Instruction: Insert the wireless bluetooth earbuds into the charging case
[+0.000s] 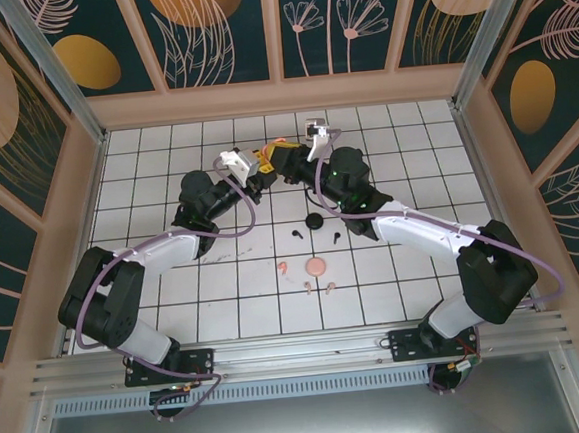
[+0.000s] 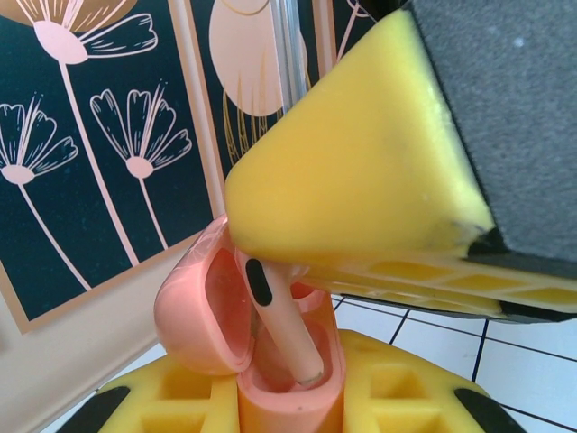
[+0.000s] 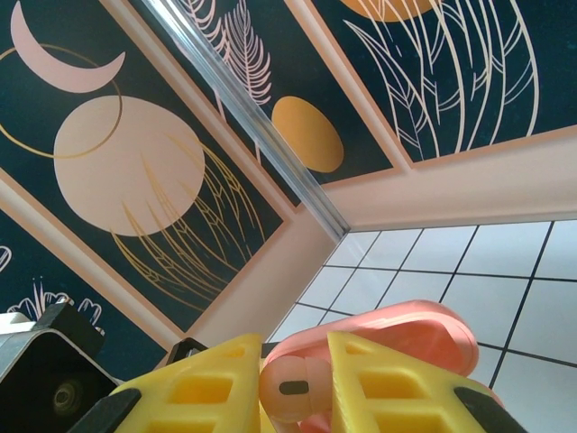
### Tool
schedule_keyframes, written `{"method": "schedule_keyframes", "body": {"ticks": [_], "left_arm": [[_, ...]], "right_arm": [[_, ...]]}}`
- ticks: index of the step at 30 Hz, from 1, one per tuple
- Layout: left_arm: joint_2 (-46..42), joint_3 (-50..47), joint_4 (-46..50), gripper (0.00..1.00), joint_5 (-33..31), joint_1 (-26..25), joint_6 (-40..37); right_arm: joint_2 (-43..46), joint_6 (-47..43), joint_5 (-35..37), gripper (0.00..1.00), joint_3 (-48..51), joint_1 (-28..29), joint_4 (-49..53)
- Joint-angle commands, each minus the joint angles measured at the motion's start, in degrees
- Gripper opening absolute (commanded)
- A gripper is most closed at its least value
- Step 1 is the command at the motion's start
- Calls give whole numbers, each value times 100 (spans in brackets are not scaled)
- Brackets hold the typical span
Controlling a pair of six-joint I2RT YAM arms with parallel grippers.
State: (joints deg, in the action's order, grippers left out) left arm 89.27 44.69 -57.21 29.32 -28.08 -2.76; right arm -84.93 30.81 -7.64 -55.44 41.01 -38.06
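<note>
Lying nearest the arm bases on the white tiled bench (image 1: 177, 316) are two loose buds: a pink earbud (image 1: 306, 286) at 7 o'clock from the pink round case (image 1: 317, 266) and a second pink earbud (image 1: 329, 290) at 5 o'clock from it, both near it but apart. A third pink earbud (image 1: 283, 268) sits at 9 o'clock from that case. Farther out, a black earbud (image 1: 297, 234) lies at 11 o'clock and the other black earbud (image 1: 334, 238) at 1 o'clock, with the black round case (image 1: 315, 220) at 12 o'clock, between and just beyond them.

Beyond all of these, toward the far wall, the two arms meet. The yellow left fingers (image 2: 162, 401) are closed on the base of the pale pink charging case (image 2: 279, 410), which stands upright between them with its lid (image 2: 194, 316) swung open toward 9 o'clock in the left wrist view. The right fingers (image 3: 379, 388) are clamped on the head of a fourth pink earbud (image 3: 288, 401), reaching in from 1 o'clock above the case. Its stem, marked with a black oval near the top, slants down into the case's well; whether it is fully seated cannot be told. Farthest back stand dark teal wall panels (image 3: 135, 162) printed with peach flowers, leaves and discs.
</note>
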Motion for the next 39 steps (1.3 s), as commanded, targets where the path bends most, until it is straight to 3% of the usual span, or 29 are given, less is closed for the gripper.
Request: {"method": "schedule_keyframes", "body": {"ticks": [1, 13, 34, 39], "left_arm": [[-218, 191, -199, 0, 312, -97, 39], [-196, 334, -193, 0, 246, -154, 140], [-266, 358, -708, 0, 105, -154, 646], [-270, 361, -685, 0, 80, -154, 698]], "right_arm": [[-109, 65, 100, 21, 58, -98, -262], [-214, 3, -185, 20, 125, -87, -282], [-262, -756, 240, 19, 495, 147, -65], [-270, -643, 339, 24, 432, 143, 38]]}}
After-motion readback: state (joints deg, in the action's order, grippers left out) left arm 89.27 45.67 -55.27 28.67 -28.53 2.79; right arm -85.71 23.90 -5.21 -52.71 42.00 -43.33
